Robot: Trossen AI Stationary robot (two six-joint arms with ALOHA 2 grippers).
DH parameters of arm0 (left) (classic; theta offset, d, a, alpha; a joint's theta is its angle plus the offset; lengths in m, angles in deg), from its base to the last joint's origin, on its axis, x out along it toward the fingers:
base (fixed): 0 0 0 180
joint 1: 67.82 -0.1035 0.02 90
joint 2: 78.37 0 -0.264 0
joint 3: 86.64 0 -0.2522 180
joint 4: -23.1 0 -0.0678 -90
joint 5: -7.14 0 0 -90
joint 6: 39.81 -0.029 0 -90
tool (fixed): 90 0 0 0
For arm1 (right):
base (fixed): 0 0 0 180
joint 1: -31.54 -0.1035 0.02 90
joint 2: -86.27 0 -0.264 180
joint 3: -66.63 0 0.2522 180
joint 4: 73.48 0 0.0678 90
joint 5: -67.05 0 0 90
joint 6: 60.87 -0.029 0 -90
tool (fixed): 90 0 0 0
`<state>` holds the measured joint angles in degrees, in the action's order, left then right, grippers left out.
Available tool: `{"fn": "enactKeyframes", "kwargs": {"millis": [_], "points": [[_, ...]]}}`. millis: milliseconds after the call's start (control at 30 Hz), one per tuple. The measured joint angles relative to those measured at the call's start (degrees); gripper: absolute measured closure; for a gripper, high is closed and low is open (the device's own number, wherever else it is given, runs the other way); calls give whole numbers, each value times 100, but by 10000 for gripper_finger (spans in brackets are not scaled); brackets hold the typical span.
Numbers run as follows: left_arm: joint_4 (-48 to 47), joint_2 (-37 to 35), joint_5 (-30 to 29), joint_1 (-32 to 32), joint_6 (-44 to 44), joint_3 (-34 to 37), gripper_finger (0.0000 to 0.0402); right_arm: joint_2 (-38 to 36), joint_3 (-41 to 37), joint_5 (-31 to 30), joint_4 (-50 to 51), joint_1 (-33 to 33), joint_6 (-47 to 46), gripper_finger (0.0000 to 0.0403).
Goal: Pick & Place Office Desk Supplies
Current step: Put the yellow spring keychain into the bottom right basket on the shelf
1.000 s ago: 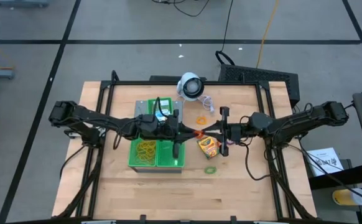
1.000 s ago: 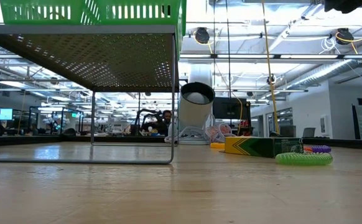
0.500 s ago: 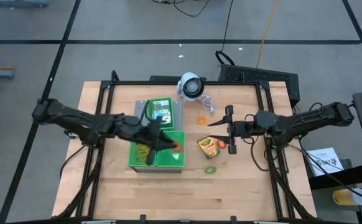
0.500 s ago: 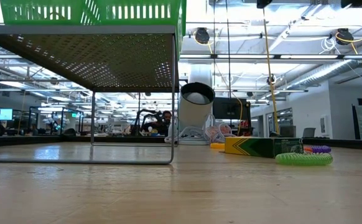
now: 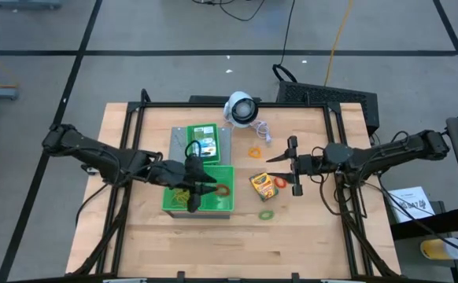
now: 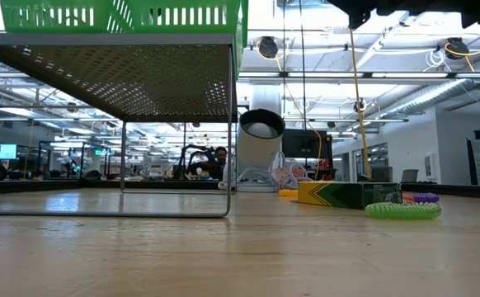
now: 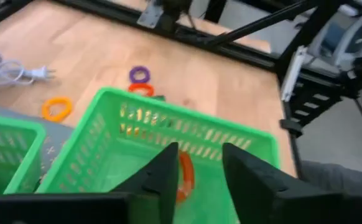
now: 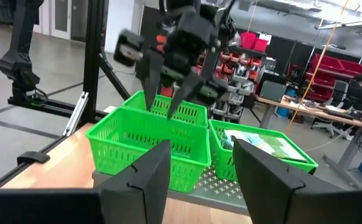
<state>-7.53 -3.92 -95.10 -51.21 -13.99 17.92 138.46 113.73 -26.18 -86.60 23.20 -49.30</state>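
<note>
Hovering left tool inside tray rim | orange band below

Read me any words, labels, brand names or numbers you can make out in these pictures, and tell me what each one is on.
No text can be read in any view.
crayon box on the table: printing too small to read.
package in the tray: label blurred.
white paper sheet right of the table: dark marks, unreadable.
</note>
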Motion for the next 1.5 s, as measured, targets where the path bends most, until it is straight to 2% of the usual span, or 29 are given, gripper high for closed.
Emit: {"fn": "enactKeyframes", "kwargs": {"millis": [200,367,433,600,667,800,1000,1167,1300,1500], "points": [[-45,-5,20,-235,-102,9,190,-7,-193,2,-220,0,0,237],[7,-396,17,-419,-492,7,150,-86,-298,-71,-55,-3,-45,240],[-38,-640,-44,-446,-678,9,141,-92,-308,-415,63,-4,-83,240],[99,-1135,-301,-419,-1273,40,134,1,-319,-1722,650,27,-150,234],[216,-1299,-414,-416,-1475,143,136,113,-319,-1926,805,96,-341,231],[731,-1668,-722,-443,-1713,693,142,523,-319,-1921,887,362,-647,230],[1728,-2334,-766,-706,-1649,1831,141,1387,-319,-1857,876,988,-866,236],[2617,-2714,-740,-975,-1485,2682,138,2280,-317,-820,633,1653,-1292,238],[2928,-2791,-734,-1133,-1267,3024,144,3017,-311,-573,249,1925,-1320,236],[2927,-2788,-731,-1261,-1065,3062,143,3875,24,-546,182,2109,-1242,222]]}}
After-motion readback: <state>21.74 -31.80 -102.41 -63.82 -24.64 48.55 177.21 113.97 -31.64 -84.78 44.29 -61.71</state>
